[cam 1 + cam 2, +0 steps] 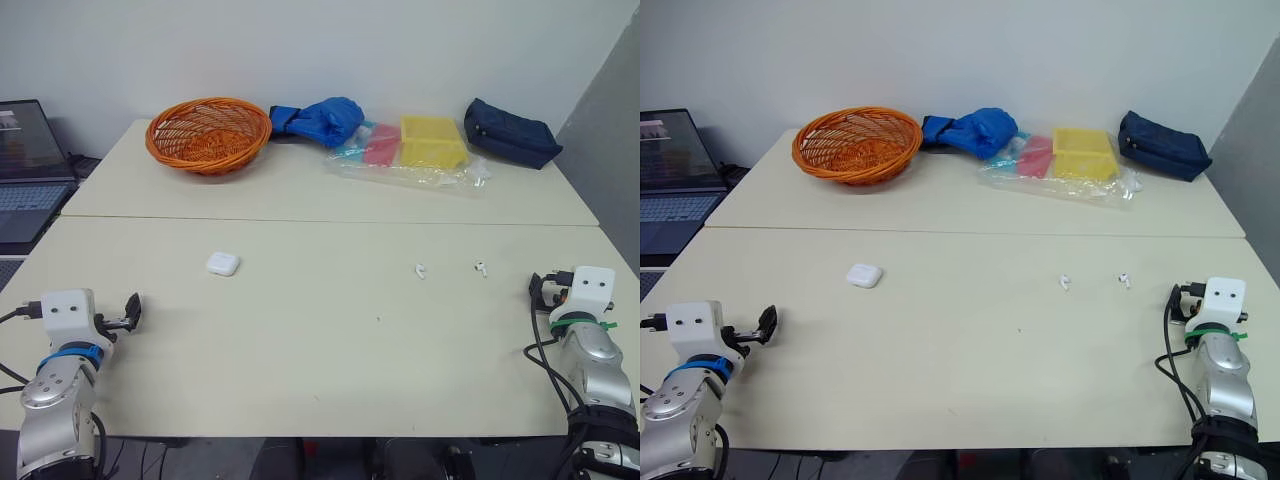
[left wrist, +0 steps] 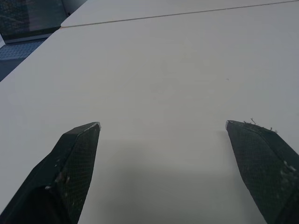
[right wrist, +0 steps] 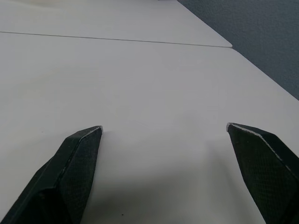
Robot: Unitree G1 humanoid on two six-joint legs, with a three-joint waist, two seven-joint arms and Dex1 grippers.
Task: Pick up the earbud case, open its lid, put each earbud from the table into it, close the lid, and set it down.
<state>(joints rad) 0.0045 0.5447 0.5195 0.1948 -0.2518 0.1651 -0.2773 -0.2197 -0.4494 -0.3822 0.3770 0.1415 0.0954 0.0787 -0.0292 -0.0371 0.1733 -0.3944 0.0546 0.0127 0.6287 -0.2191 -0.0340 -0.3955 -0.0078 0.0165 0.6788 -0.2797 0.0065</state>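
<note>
Earbud case, earbuds rightward — basket far behind, left fingers spread, right fingers spread.

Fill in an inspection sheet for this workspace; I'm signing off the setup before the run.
Surface: two pale tables butted together, seam running across; no spills seen.
Job's things: white earbud case, lid shut, left of centre; inner earbud and outer earbud lying apart on the right.
Clutter: orange basket, blue bundle, plastic bag of coloured items, navy pouch, all on the far table.
Grippers: left gripper and right gripper open, empty, over the near table.
Cables: black cable looping at the right wrist; none across the table.
Surroundings: laptop far left, white wall behind, grey partition right.
</note>
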